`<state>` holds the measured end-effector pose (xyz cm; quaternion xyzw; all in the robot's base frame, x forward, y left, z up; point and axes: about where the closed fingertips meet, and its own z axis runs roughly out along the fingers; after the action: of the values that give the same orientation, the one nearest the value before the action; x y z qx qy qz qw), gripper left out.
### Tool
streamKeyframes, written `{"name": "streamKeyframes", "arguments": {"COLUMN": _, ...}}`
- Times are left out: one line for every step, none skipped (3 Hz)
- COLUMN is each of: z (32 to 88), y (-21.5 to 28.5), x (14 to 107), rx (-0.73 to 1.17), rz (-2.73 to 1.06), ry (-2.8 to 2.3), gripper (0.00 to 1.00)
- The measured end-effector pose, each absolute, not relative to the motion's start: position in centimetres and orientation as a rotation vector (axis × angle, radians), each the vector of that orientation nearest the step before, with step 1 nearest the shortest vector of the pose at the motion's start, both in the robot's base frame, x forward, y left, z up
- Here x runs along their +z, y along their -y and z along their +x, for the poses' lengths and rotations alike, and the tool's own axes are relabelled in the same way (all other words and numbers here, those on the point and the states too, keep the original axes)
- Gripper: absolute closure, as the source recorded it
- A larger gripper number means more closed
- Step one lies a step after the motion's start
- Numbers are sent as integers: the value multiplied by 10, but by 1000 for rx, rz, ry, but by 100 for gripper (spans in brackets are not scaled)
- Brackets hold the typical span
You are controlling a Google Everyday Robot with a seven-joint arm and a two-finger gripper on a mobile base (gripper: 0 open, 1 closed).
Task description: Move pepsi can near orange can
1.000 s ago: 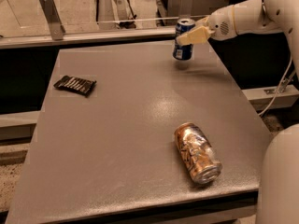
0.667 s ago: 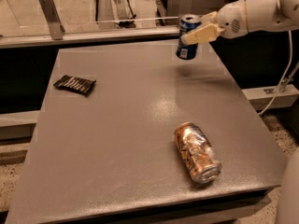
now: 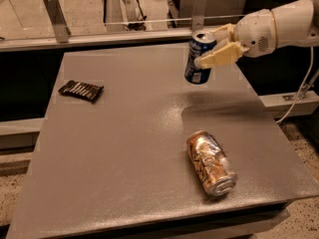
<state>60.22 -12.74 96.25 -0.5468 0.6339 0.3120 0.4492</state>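
The pepsi can [image 3: 197, 59], dark blue with white lettering and a silver top, hangs upright and slightly tilted above the far right part of the grey table [image 3: 124, 148]. My gripper [image 3: 213, 46] comes in from the right on a white arm and is shut on the pepsi can, its tan fingers [image 3: 222, 56] clamped around the can's upper half. The orange can [image 3: 211, 162], shiny orange-gold with silver ends, lies on its side near the table's front right, well below and in front of the held can.
A dark snack packet [image 3: 80, 90] lies on the left part of the table. A metal rail with posts [image 3: 55, 15] runs behind the far edge. A white cable [image 3: 299, 101] hangs at the right, off the table.
The gripper has carried the pepsi can, already in the air, toward the front.
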Motion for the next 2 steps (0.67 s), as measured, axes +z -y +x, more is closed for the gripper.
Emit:
{"name": "streamKeyframes", "arguments": {"z": 555, "y": 101, "x": 953, "rx": 804, "rz": -1456, "ry": -1520, "gripper": 100}}
{"name": "streamKeyframes", "arguments": {"z": 528, "y": 86, "x": 944, "rx": 825, "rz": -1516, "ry": -1495, "gripper": 100}}
